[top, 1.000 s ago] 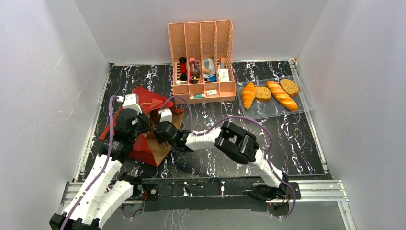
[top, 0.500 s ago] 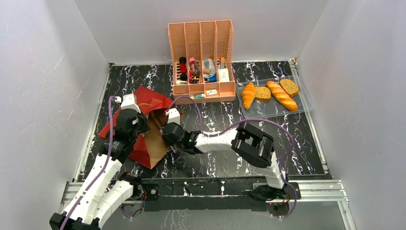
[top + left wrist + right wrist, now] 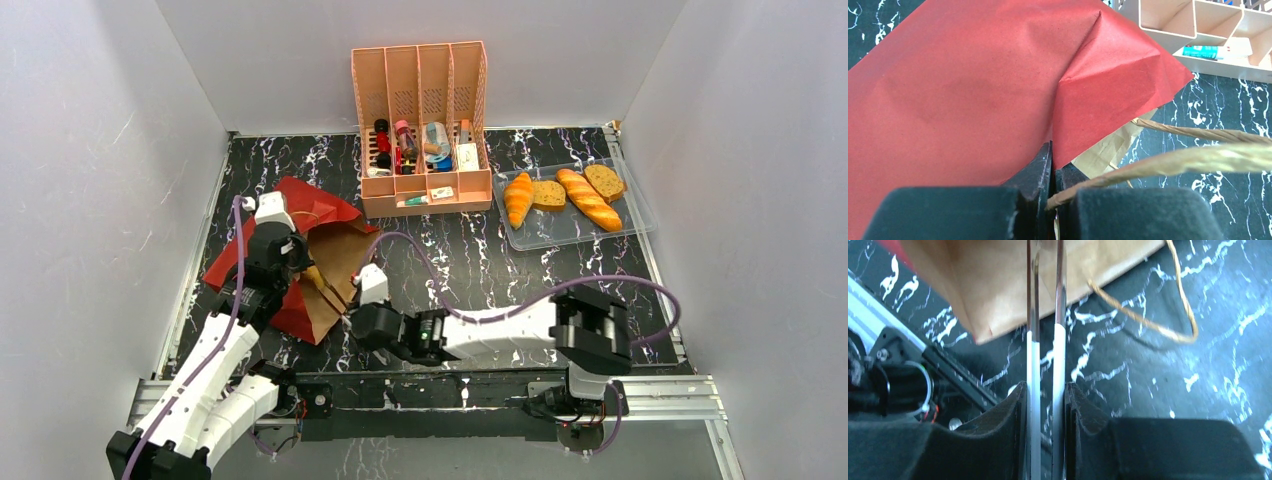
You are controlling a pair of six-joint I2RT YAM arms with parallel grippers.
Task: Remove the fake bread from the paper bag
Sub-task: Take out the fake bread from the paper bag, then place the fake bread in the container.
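The top view is bright and even, lit from overhead: the white walls wash out pale, and the arms cast only soft shadows on the dark marbled surface. In the left wrist view the paper bag is sharp and well lit, while the left end effector along the bottom is dark and unfocused. The right wrist view is soft throughout. There the tongs glint, a bluish sheen covers the right side, and the right end effector is a dark blur.
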